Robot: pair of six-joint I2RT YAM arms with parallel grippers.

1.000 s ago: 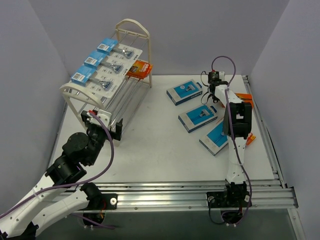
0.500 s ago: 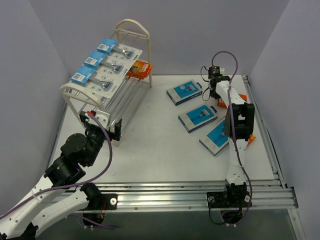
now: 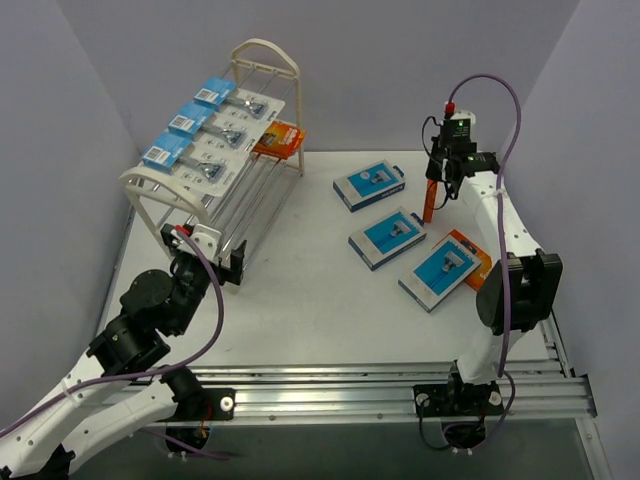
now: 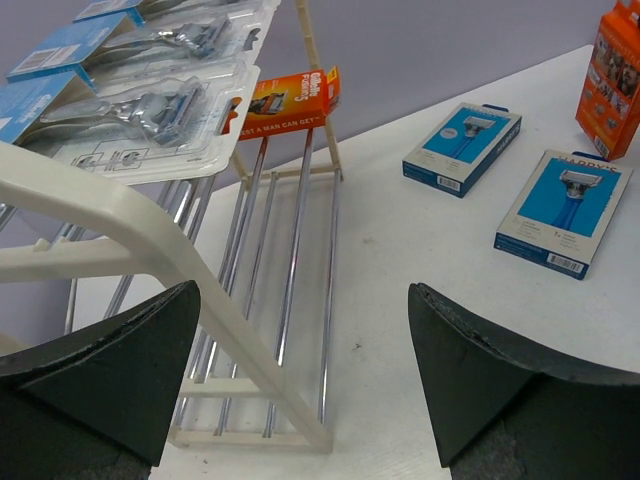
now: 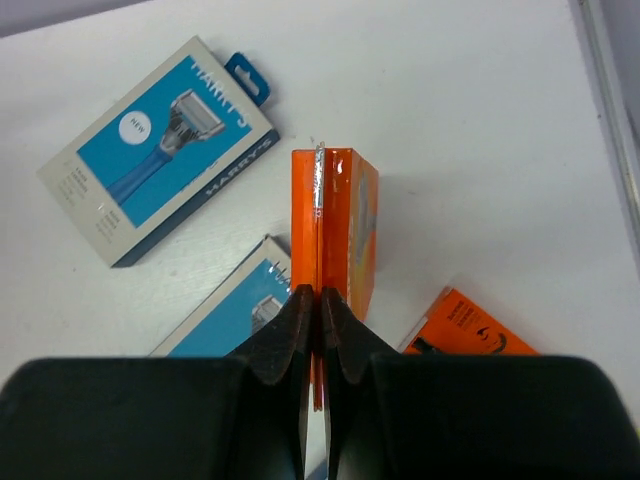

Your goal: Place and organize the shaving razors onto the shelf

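Grip on the right side is complete: the right gripper (image 5: 318, 300) (image 3: 437, 183) has its jaws shut on the thin top flap of an orange box (image 5: 335, 215) (image 3: 430, 202). The box hangs upright below the fingers, edge-on to the wrist camera. Whether its lower end touches the table (image 3: 300, 290) cannot be told.

Around the held box, three blue boxes lie flat on the table. The far blue box (image 3: 368, 185) (image 5: 160, 145) is to its left. The middle blue box (image 3: 392, 236) (image 5: 240, 300) is just beside its lower end. The near blue box (image 3: 440, 270) lies partly on top of a second orange box (image 3: 472, 245) (image 5: 470, 325).

The left gripper (image 3: 212, 250) (image 4: 300, 300) has its jaws spread wide with nothing between them. It sits at the near end of the shelf (image 3: 262, 52) (image 4: 150, 240), well above the lower rods.

The shelf stands at the left of the table, well apart from the right gripper. Three blister cards (image 3: 225, 135) (image 4: 150, 100) lie in a row on its top tier, blue headers to the left. A third orange box (image 3: 278, 138) (image 4: 285, 100) rests at the far end of the shelf, beside the last card; which tier carries it cannot be told.
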